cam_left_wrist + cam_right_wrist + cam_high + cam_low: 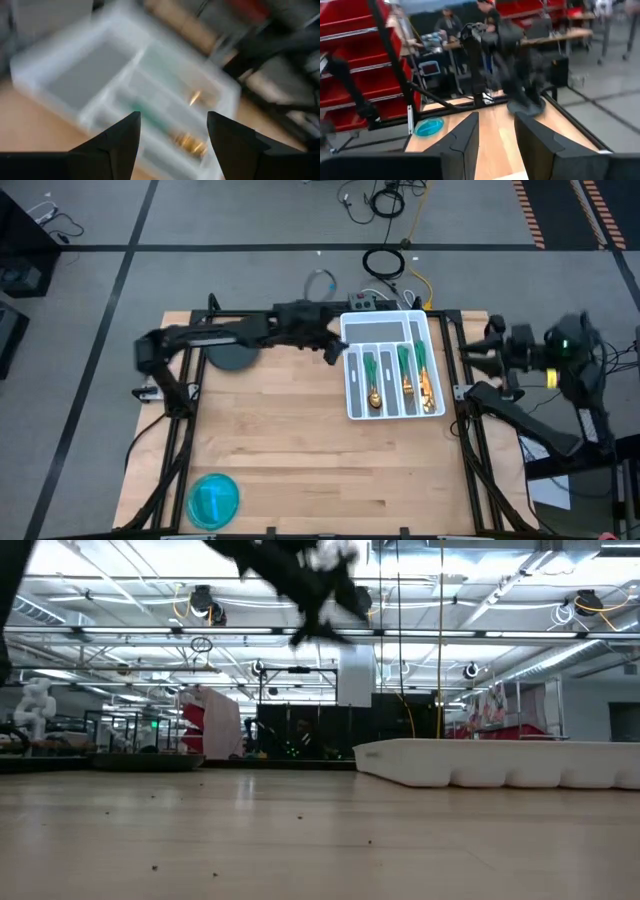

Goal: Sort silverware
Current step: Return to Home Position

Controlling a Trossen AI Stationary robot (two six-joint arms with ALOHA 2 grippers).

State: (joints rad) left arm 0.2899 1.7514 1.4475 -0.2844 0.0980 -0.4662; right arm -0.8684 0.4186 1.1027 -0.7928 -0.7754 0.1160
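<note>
The silverware (405,375), with green handles and gold heads, lies in the long compartments of the white tray (354,330) at the table's far right. In the left wrist view the tray (65,75) and some gold heads (189,142) show blurred. My left gripper (335,352) hovers above the table just left of the tray, open and empty (172,117); in the low view it hangs high (320,600). My right gripper (490,352) moves, part open, high over the table's right edge (496,117).
A blue round bowl (213,500) sits at the table's near left corner and also shows in the right wrist view (429,127). A dark round disc (232,357) lies under the left arm at the far left. People stand in the room beyond the table.
</note>
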